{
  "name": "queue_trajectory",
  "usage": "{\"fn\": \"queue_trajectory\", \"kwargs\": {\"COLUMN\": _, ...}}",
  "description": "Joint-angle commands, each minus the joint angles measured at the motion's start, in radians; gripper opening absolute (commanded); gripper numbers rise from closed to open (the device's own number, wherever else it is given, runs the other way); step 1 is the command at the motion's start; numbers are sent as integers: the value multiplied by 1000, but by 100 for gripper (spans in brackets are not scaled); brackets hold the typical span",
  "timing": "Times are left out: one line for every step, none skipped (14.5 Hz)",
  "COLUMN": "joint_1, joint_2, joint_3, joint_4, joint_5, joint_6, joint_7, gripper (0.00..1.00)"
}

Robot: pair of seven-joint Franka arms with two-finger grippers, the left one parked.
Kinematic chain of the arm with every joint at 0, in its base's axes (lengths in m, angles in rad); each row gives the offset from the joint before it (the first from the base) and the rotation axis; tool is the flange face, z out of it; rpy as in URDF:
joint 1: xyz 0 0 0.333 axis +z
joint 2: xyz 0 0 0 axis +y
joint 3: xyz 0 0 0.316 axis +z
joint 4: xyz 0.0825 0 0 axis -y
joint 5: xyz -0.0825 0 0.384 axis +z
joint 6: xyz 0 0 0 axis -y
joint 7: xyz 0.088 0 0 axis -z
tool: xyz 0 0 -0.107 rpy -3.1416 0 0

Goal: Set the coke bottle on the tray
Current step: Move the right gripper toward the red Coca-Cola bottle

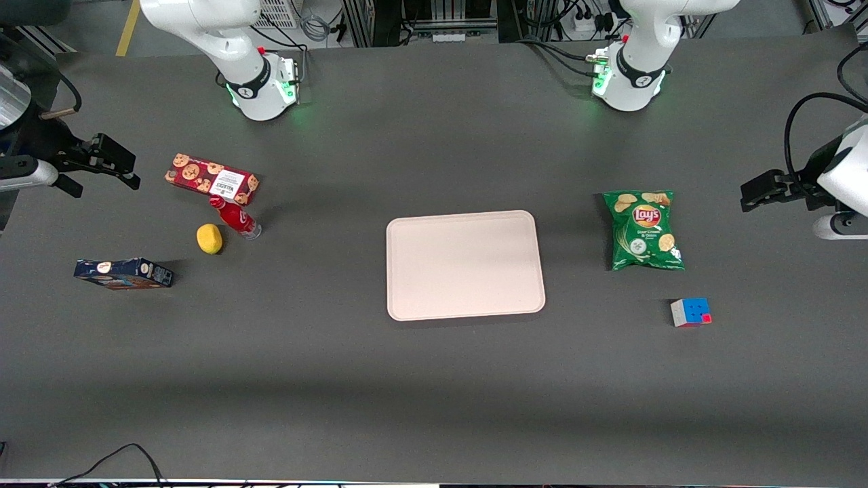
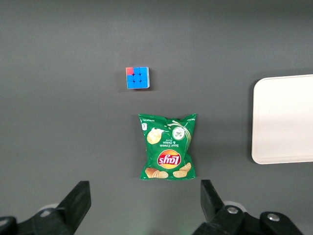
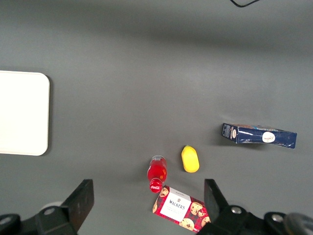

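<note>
Dark grey table [image 1: 434, 379], carrying everything. Pale pink-beige tray [image 1: 465, 265] flat near the middle, bare. Green Lay's chip bag [image 1: 644, 230] toward the parked arm's end, beside the tray. Red Walkers cookie box [image 1: 211, 179] toward the working arm's end, well apart from the tray. Dark blue box [image 1: 123, 273] lying nearer the front camera than the cookie box. Right gripper [image 1: 112, 163] raised near the table's edge at the working arm's end, fingers spread wide, holding nothing. Coke bottle [image 1: 234, 217] standing upright on the table, just beside the cookie box, well apart from the tray. Yellow lemon [image 1: 209, 238] just beside the bottle. Puzzle cube [image 1: 691, 312] near the chip bag, closer to the front camera.
</note>
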Motion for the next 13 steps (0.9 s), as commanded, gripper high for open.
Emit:
{"fn": "queue_trajectory", "kwargs": {"joint_1": 8, "joint_2": 13, "joint_3": -7, "joint_4": 32, "joint_5": 23, "joint_6": -29, "joint_7": 38, "gripper": 100}}
{"fn": "queue_trajectory", "kwargs": {"joint_1": 8, "joint_2": 15, "joint_3": -7, "joint_4": 34, "joint_5": 23, "joint_6": -29, "joint_7": 41, "gripper": 100}}
{"fn": "queue_trajectory", "kwargs": {"joint_1": 8, "joint_2": 16, "joint_3": -7, "joint_4": 32, "joint_5": 23, "joint_6": -30, "joint_7": 43, "gripper": 100}}
{"fn": "queue_trajectory", "kwargs": {"joint_1": 8, "joint_2": 16, "joint_3": -7, "joint_4": 28, "joint_5": 23, "joint_6": -30, "joint_7": 41, "gripper": 100}}
{"fn": "queue_trajectory", "kwargs": {"joint_1": 8, "joint_2": 16, "joint_3": -7, "joint_4": 25, "joint_5": 22, "joint_6": -43, "joint_7": 40, "gripper": 100}}
{"fn": "queue_trajectory", "kwargs": {"joint_1": 10, "joint_2": 16, "joint_3": -6, "joint_4": 16, "joint_5": 22, "joint_6": -62, "joint_7": 40, "gripper": 100}}
{"fn": "queue_trajectory", "kwargs": {"joint_1": 8, "joint_2": 8, "joint_3": -6, "joint_4": -13, "joint_5": 22, "joint_6": -63, "joint_7": 40, "gripper": 100}}
{"fn": "queue_trajectory", "kwargs": {"joint_1": 8, "joint_2": -4, "joint_3": -6, "joint_4": -53, "joint_5": 22, "joint_6": -55, "joint_7": 40, "gripper": 100}}
{"fn": "queue_trajectory", "kwargs": {"joint_1": 8, "joint_2": -24, "joint_3": -6, "joint_4": -98, "joint_5": 22, "joint_6": -49, "joint_7": 40, "gripper": 100}}
{"fn": "queue_trajectory", "kwargs": {"joint_1": 8, "joint_2": -45, "joint_3": -6, "joint_4": -160, "joint_5": 22, "joint_6": -20, "joint_7": 38, "gripper": 100}}
{"fn": "queue_trajectory", "kwargs": {"joint_1": 8, "joint_2": -88, "joint_3": -3, "joint_4": -247, "joint_5": 20, "joint_6": 35, "joint_7": 38, "gripper": 100}}
{"fn": "queue_trajectory", "kwargs": {"joint_1": 8, "joint_2": -137, "joint_3": -1, "joint_4": -349, "joint_5": 16, "joint_6": 107, "joint_7": 35, "gripper": 100}}
{"fn": "queue_trajectory", "kwargs": {"joint_1": 8, "joint_2": -183, "joint_3": 0, "joint_4": -451, "joint_5": 16, "joint_6": 185, "joint_7": 31, "gripper": 100}}
